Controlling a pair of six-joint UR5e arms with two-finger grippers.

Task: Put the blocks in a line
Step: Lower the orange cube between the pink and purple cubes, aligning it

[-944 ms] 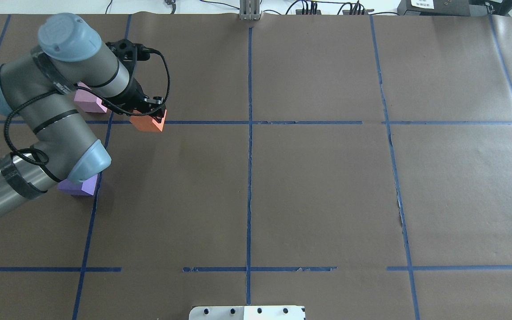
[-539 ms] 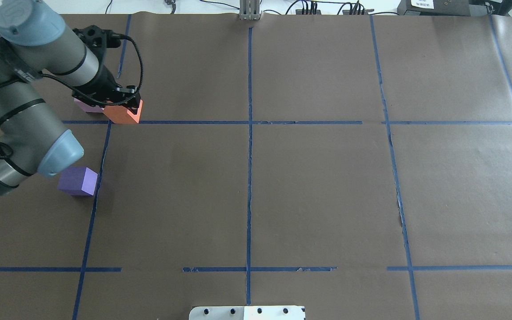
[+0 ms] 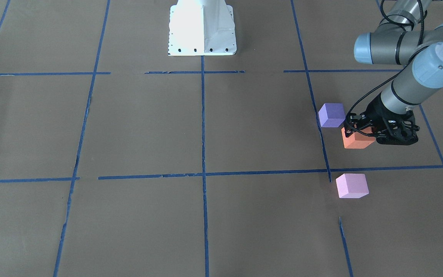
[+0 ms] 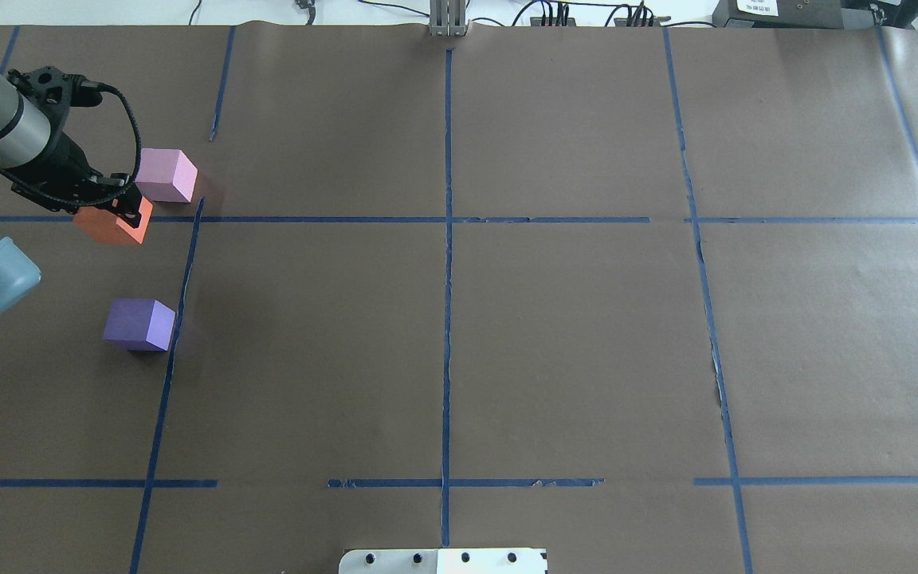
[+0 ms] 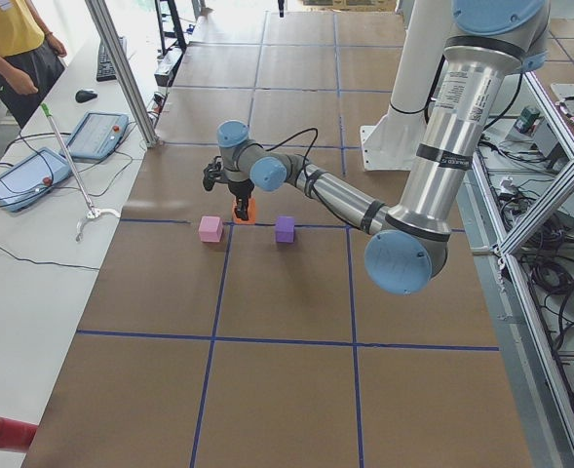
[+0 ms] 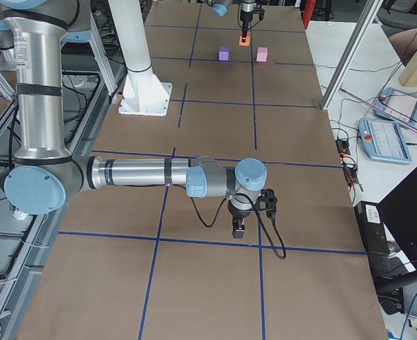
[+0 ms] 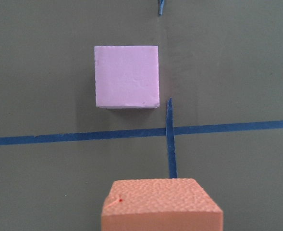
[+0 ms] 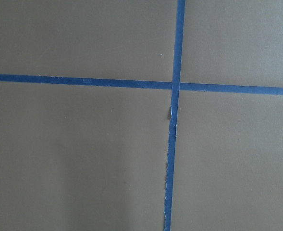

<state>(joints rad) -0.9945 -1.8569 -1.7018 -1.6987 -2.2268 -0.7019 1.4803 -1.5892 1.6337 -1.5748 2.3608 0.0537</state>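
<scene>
My left gripper (image 4: 120,209) is shut on the orange block (image 4: 112,225), held low over the brown paper; I cannot tell if it touches. The light pink block (image 4: 166,175) sits just beyond it and to its right, apart. The violet block (image 4: 140,324) sits nearer the robot. In the front-facing view the orange block (image 3: 356,140) lies between the violet block (image 3: 331,114) and the pink block (image 3: 352,185). The left wrist view shows the orange block (image 7: 161,204) at the bottom and the pink block (image 7: 127,76) ahead. My right gripper (image 6: 238,228) hangs over bare paper far away; I cannot tell its state.
Blue tape lines (image 4: 447,219) divide the brown paper into squares. The white robot base plate (image 3: 202,27) stands at the near middle edge. An operator (image 5: 14,44) and tablets (image 5: 23,178) are beside the table's far side.
My left arm has carried the orange block to the overhead view's left, from the pink block's right side across to its left front. The pink and violet blocks have not moved.
</scene>
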